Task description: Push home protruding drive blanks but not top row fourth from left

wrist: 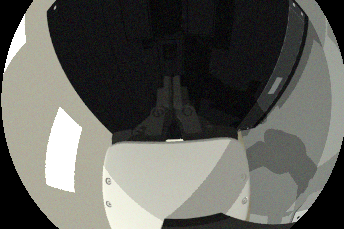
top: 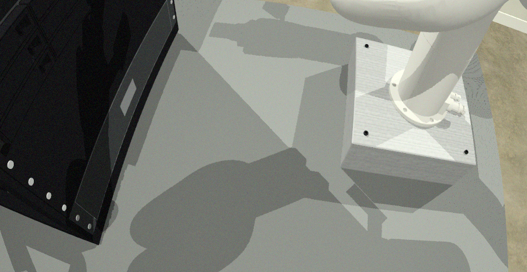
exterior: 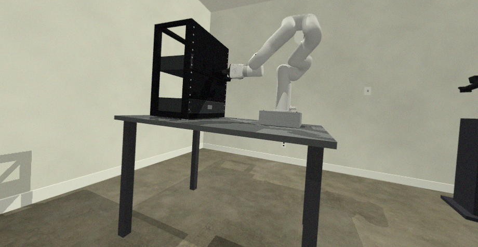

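The black rack stands on the grey table, its front face toward the arm. The drive blanks on that face are dark and hard to tell apart; a few show faintly at the upper left of the top view. My gripper is shut, its fingers pressed together, with the tips right at the rack's front at about mid height. I cannot tell which blank the tips touch. Nothing is held between the fingers.
The arm's grey base block sits on the table to the right of the rack. A dark stand is at the far right of the room.
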### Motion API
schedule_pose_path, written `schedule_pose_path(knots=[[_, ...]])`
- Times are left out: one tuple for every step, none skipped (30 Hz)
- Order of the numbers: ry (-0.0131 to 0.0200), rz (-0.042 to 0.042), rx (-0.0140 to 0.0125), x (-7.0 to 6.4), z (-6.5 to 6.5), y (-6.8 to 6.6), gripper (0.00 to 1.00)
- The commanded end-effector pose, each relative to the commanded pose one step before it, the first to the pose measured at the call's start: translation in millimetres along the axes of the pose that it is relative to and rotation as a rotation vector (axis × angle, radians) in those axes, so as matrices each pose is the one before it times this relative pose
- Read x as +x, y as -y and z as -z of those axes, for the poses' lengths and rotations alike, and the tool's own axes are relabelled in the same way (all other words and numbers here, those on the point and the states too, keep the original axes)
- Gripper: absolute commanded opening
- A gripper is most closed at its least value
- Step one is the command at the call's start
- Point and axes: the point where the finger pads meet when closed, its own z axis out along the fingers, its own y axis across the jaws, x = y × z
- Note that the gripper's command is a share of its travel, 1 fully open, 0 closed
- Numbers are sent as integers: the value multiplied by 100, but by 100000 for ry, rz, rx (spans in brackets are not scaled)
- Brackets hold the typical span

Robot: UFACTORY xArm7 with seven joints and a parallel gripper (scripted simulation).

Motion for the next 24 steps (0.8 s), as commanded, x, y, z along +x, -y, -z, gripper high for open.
schedule_pose_path(knots=[[62, -101, 229, -39, -93, 116, 0], [0, 2, -1, 0, -83, 0, 0], [0, 2, -1, 0, -126, 0, 0], [0, 1, 0, 0, -158, 0, 0], [0, 0, 0, 0, -170, 0, 0], [0, 0, 0, 0, -159, 0, 0], [0, 0, 0, 0, -129, 0, 0], [0, -1, 0, 0, -85, 0, 0], [0, -1, 0, 0, -39, 0, 0], [0, 0, 0, 0, -7, 0, 0], [0, 0, 0, 0, 0, 0, 0], [0, 0, 0, 0, 0, 0, 0], [0, 0, 0, 0, 0, 0, 0], [0, 0, 0, 0, 0, 0, 0], [0, 0, 0, 0, 0, 0, 0], [0, 0, 0, 0, 0, 0, 0], [0, 0, 0, 0, 0, 0, 0], [0, 0, 0, 0, 0, 0, 0], [0, 0, 0, 0, -6, 0, 0], [0, 1, 0, 0, -38, 0, 0], [0, 1, 0, 0, -83, -1, 0], [0, 0, 0, 0, -126, -1, 0], [0, 0, 0, 0, -158, -1, 0], [0, 0, 0, 0, -170, -1, 0]])
